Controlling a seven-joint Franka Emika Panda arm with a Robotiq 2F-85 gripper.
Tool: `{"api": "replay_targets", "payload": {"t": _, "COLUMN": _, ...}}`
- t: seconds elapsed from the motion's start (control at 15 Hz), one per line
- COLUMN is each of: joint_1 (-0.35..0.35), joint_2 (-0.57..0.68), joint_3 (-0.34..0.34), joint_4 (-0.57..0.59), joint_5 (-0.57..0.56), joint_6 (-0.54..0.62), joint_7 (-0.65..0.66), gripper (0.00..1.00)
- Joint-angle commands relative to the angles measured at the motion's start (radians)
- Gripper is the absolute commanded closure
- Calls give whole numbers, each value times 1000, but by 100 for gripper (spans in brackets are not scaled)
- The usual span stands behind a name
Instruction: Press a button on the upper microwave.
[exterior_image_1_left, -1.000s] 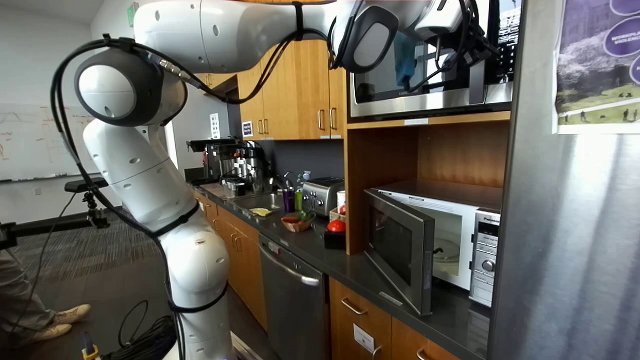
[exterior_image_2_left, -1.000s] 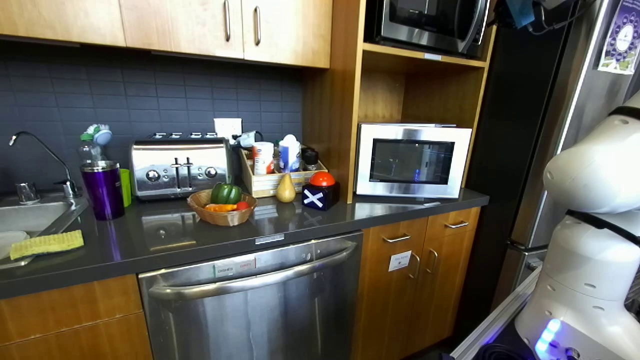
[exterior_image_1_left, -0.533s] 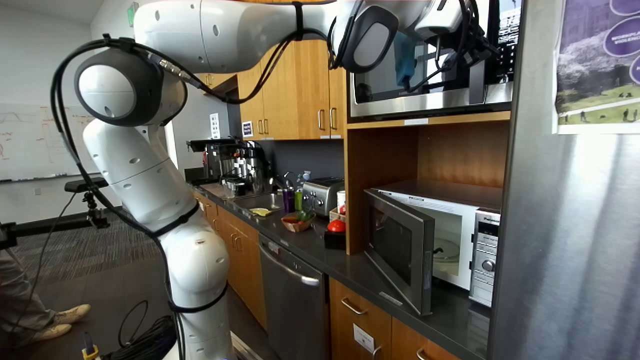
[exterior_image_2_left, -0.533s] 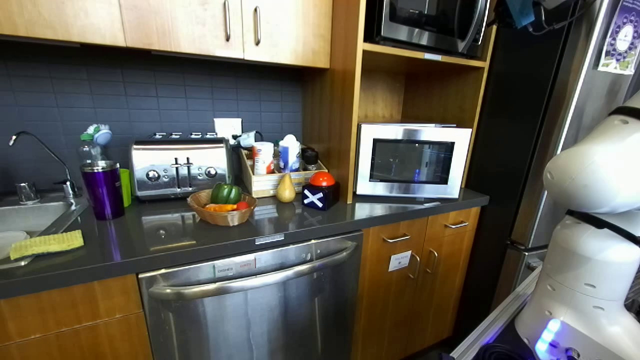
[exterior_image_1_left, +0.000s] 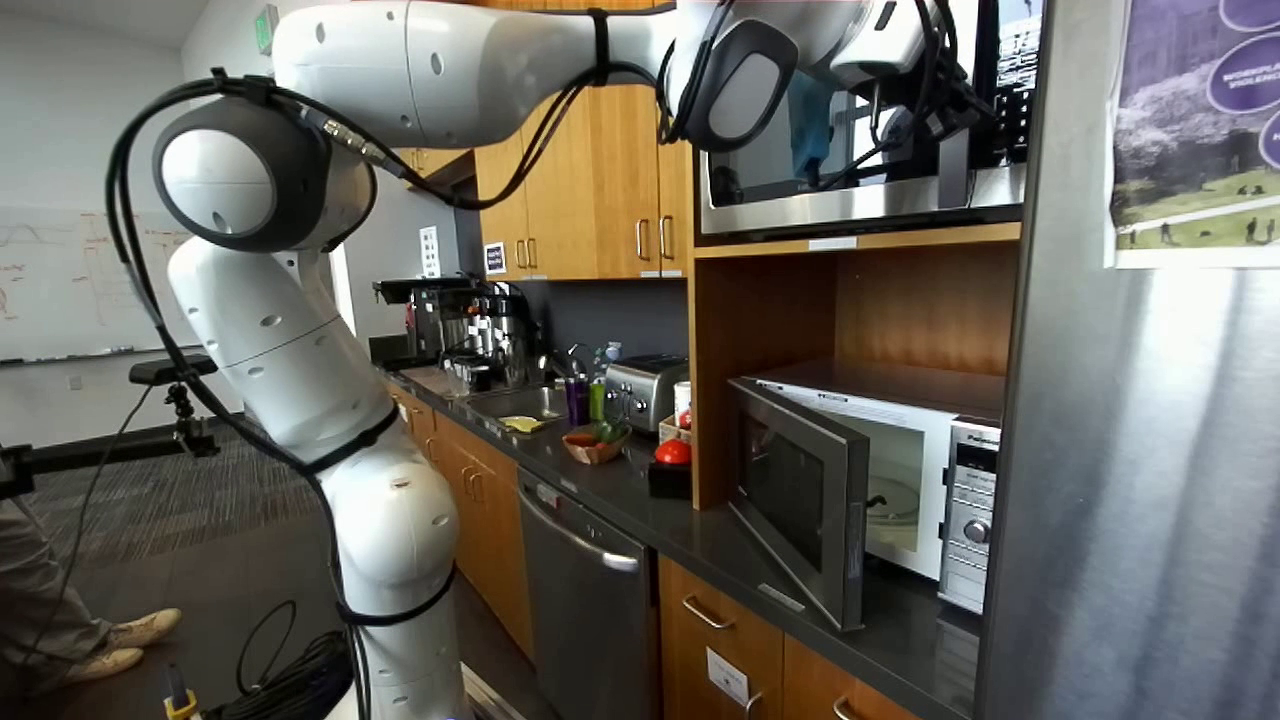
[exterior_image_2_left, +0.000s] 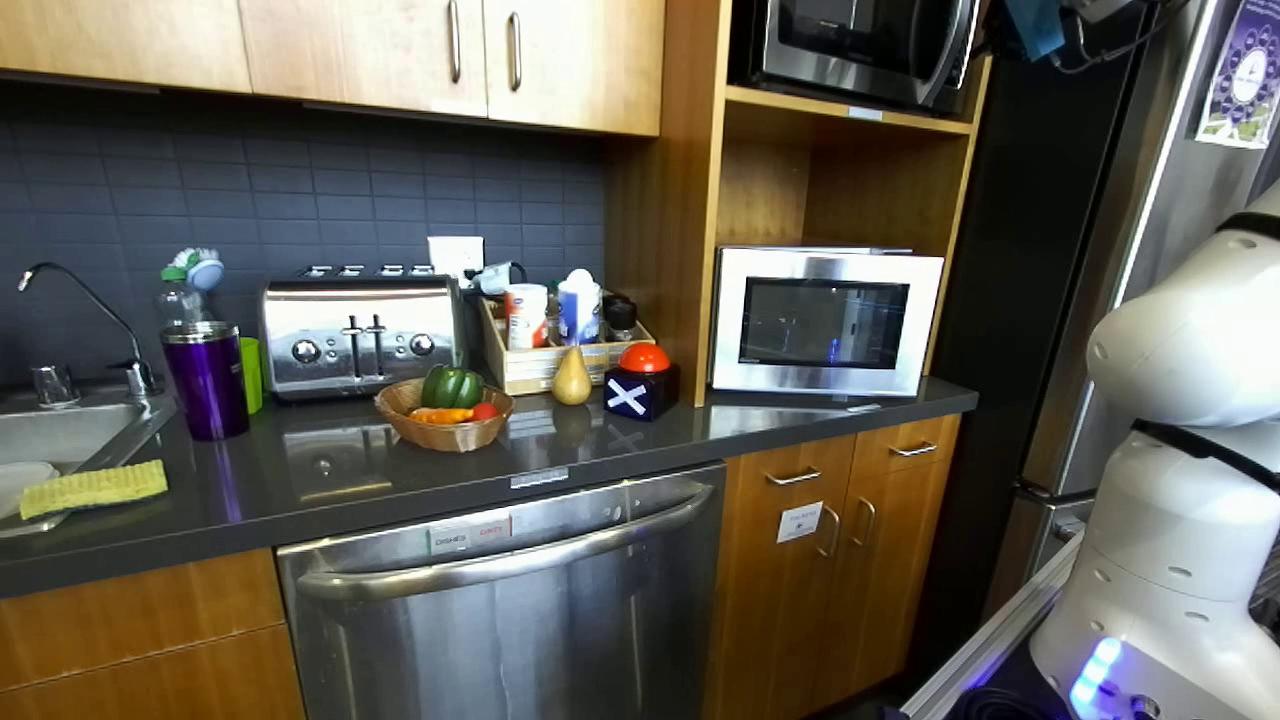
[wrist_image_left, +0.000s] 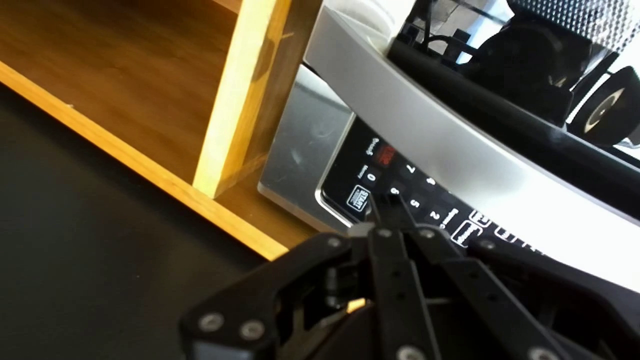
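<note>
The upper microwave (exterior_image_1_left: 830, 208) was seated on the high wooden shelf (exterior_image_1_left: 900, 240), directly above the smaller microwave (exterior_image_1_left: 932, 520), whose grey door (exterior_image_1_left: 800, 500) was swung out toward the near side. In an exterior view, the robot arm (exterior_image_1_left: 480, 75) was stretched across from the left, and a steel refrigerator (exterior_image_1_left: 1140, 480) was shown at the near right. In the wrist view, the gripper (wrist_image_left: 391, 209) was seen with its fingers set tightly together, nothing clasped between them. Its tips were poised over the dark control strip (wrist_image_left: 412, 187), just beside the START key (wrist_image_left: 358, 198); whether it was touched could not be told. Farther left on the counter (exterior_image_2_left: 420, 478), a toaster (exterior_image_2_left: 360, 340), a basket (exterior_image_2_left: 430, 430) of vegetables (exterior_image_2_left: 452, 388) and a red-domed box (exterior_image_2_left: 642, 385) were set out.
</note>
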Motion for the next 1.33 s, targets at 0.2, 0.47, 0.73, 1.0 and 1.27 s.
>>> {"api": "replay_targets", "payload": {"t": 0.2, "joint_1": 17, "joint_2": 13, "joint_3": 13, "joint_4": -9, "joint_5": 30, "joint_6": 79, "joint_7": -34, "gripper": 100}}
{"api": "replay_targets", "payload": {"t": 0.47, "joint_1": 21, "joint_2": 36, "joint_3": 20, "joint_4": -4, "joint_5": 25, "joint_6": 134, "joint_7": -29, "gripper": 100}}
{"api": "replay_targets", "payload": {"t": 0.73, "joint_1": 13, "joint_2": 67, "joint_3": 29, "joint_4": 1, "joint_5": 15, "joint_6": 195, "joint_7": -19, "gripper": 100}}
{"api": "replay_targets", "payload": {"t": 1.0, "joint_1": 7, "joint_2": 95, "joint_3": 31, "joint_4": 22, "joint_5": 11, "joint_6": 219, "joint_7": -8, "gripper": 100}}
{"api": "replay_targets", "payload": {"t": 1.27, "joint_1": 12, "joint_2": 108, "joint_3": 30, "joint_4": 34, "joint_5": 16, "joint_6": 222, "joint_7": -8, "gripper": 100}}
